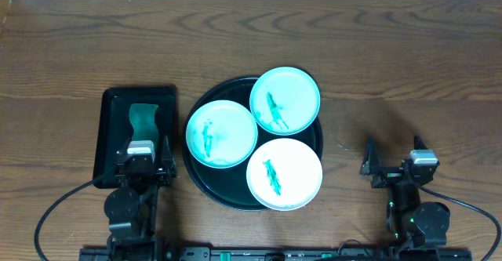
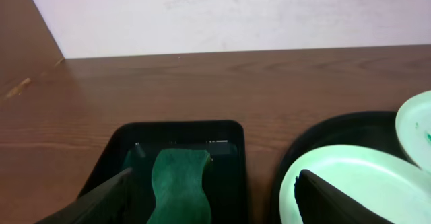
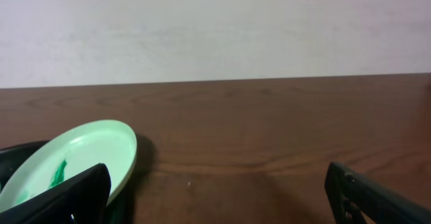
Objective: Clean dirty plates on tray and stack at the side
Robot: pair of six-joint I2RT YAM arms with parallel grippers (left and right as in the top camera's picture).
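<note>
From above, all three plates show, sitting on the round tray (image 1: pixel 220 184) in the middle of the table (image 1: pixel 78 41). The left plate (image 1: pixel 222 133) lies fully inside the tray. The top plate (image 1: pixel 285 99) and the bottom plate (image 1: pixel 284 173) stick out past its rim. Each plate is round, smooth and pale mint or white, with green scribbles on it. The tray is dark and shiny with a raised edge. The table is brown wood with wavy grain lines.

Left of the tray lies a small black tray (image 1: pixel 110 128) with rounded corners. A dark green cloth (image 1: pixel 143 120) with wavy sides lies in it. The left gripper (image 1: pixel 144 153) hangs over the near end of the small tray, fingers spread wide, holding nothing. The right gripper (image 1: pixel 392 155) is over bare wood right of the tray, fingers also spread wide, holding nothing.

All three views show the pale wall (image 2: pixel 236 15) behind the table. The left wrist view sees the cloth close up. The right wrist view catches just one plate, low at its left side.
</note>
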